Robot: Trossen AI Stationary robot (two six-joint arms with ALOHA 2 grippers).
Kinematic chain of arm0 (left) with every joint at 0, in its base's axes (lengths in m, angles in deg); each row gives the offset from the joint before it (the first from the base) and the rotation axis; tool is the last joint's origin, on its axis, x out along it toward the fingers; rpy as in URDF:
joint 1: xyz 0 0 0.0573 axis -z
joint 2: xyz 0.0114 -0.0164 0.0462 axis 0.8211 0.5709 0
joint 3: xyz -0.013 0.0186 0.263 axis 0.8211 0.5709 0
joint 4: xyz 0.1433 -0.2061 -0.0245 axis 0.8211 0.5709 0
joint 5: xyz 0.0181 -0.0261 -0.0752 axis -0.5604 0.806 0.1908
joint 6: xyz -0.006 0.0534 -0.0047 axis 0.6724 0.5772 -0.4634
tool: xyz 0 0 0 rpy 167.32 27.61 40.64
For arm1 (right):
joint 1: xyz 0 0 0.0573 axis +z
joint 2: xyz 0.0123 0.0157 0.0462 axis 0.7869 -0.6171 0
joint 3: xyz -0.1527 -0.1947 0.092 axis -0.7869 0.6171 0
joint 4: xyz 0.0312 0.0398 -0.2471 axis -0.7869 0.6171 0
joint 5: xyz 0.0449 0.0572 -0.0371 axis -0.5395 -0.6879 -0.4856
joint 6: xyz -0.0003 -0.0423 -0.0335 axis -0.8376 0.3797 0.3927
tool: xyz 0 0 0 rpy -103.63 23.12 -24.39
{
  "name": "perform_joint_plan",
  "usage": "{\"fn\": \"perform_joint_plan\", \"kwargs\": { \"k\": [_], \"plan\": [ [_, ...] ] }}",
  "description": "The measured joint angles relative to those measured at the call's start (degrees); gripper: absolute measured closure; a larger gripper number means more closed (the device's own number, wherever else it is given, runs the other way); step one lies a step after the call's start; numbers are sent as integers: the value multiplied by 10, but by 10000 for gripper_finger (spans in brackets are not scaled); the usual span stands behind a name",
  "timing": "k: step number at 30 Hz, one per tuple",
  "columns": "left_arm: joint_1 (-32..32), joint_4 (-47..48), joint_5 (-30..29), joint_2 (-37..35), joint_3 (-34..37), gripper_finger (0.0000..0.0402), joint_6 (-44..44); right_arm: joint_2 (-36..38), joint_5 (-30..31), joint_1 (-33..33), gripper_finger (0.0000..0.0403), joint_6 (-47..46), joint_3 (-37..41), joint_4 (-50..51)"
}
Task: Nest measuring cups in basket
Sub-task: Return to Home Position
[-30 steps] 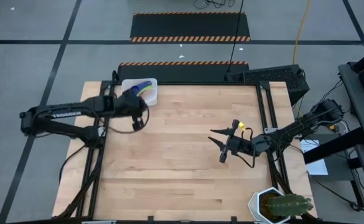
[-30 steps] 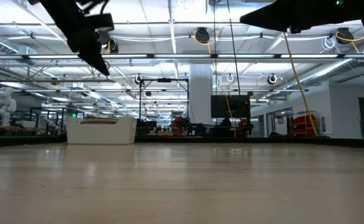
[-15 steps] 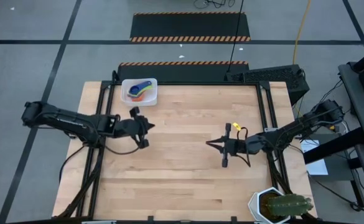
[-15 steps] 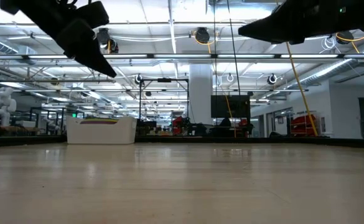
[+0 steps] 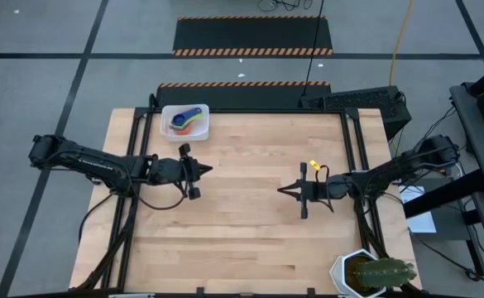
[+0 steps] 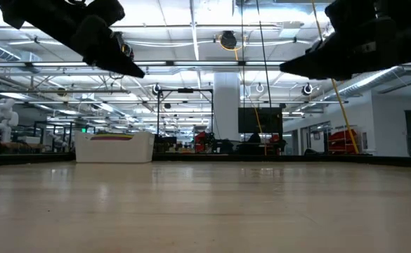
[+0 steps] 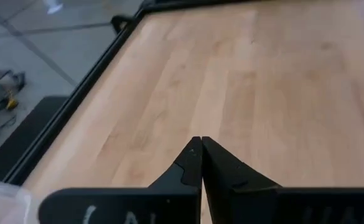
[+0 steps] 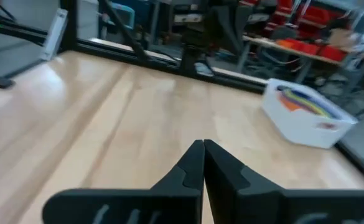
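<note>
Coloured plastic measuring cups [image 5: 185, 121] lie nested in the small white rectangular plastic basket [image 5: 166, 113], at a corner of the wooden counter [image 5: 250, 240]. A blue scoop is uppermost.

My left gripper [image 5: 207, 169] hangs near the basket, fingers pressed together, empty. My right gripper [image 5: 282, 189] is well apart from the basket, likewise closed.

Judgement: nesting is done and I am homing. Next: retract both arms, keeping clear of the basket.
</note>
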Motion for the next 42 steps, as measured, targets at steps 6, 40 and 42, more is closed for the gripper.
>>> {"fn": "perform_joint_plan", "kwargs": {
  "k": [6, 40, 42],
  "plan": [
    [0, -17, 26, 0, 0, 384, 16, 6, -27, -22, 402, -28, 39, -16],
    [2, -264, 40, -1, 121, 397, 26, 455, -102, -39, 403, -20, 146, 176],
    [2, -264, 40, -1, 121, 392, 31, 482, -102, -39, 403, -13, 146, 183]
  ]
}}
